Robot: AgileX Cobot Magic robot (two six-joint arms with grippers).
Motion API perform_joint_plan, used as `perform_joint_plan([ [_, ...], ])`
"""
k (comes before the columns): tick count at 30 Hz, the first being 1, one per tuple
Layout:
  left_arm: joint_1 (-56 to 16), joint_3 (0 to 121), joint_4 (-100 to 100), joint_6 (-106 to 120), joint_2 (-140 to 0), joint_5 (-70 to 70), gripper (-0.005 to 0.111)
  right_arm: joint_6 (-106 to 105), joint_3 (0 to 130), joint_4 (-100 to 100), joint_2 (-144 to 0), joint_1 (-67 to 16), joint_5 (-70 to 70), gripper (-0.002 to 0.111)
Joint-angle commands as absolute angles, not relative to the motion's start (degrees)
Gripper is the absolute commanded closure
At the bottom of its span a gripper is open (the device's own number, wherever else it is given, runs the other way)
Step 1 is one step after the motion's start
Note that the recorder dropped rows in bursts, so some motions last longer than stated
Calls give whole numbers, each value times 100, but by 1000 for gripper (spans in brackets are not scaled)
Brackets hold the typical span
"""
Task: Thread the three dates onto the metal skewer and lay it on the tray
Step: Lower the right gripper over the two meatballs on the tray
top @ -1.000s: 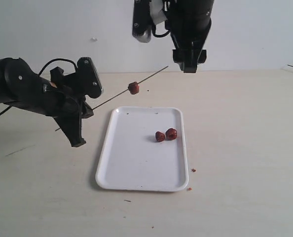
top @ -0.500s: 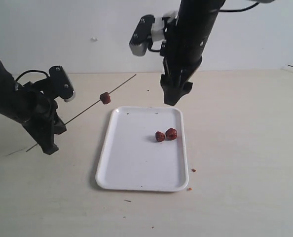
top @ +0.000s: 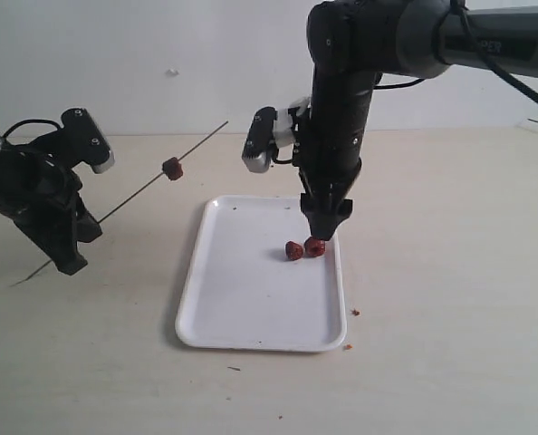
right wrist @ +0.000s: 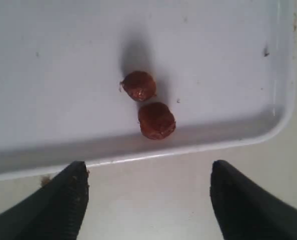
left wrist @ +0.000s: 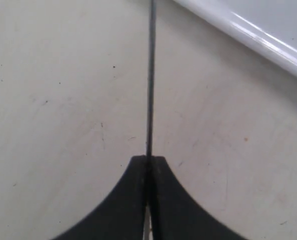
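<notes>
White lettering [top: 492, 44], perhaps "PER", on the arm [top: 523, 25] of the right hand [top: 325, 232]

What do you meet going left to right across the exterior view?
Left gripper → date on skewer → first loose date → second loose date → crumb

1. The flat white rectangular tray [top: 242, 299], with rounded corners and a low raised rim, lies level. Its shorter edge is nearest the exterior view.
2. The thin, straight, dark grey metal skewer [top: 133, 196] is up in the air on the tray's left side, clear of its rim. It slants, with the higher tip on the end nearer the tray.
3. One small wrinkled reddish-brown date [top: 171, 169] is pierced on the skewer, above its middle.
4. Two more dates lie loose on the tray close to its right rim: the left one [top: 293, 251] and the right one [top: 315, 246] sit side by side, touching or very nearly so.
</notes>
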State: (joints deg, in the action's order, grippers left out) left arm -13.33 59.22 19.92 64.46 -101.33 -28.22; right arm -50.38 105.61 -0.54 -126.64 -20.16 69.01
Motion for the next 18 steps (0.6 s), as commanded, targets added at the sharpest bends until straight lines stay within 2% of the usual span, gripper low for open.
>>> perform_joint_plan([
  [1, -1316, 5946, 1966, 6387, -10057, -2861, 107, -5907, 10550, -247, -12767, -2000, 6859, 42],
  [13, -1251, 5946, 1790, 5867, -10057, -2861, 107, -6294, 10550, 381, -13074, -2000, 6337, 42],
  [18, -974, 5946, 1742, 5373, -10057, -2831, 107, -6294, 10550, 760, -13173, -2000, 6337, 42],
])
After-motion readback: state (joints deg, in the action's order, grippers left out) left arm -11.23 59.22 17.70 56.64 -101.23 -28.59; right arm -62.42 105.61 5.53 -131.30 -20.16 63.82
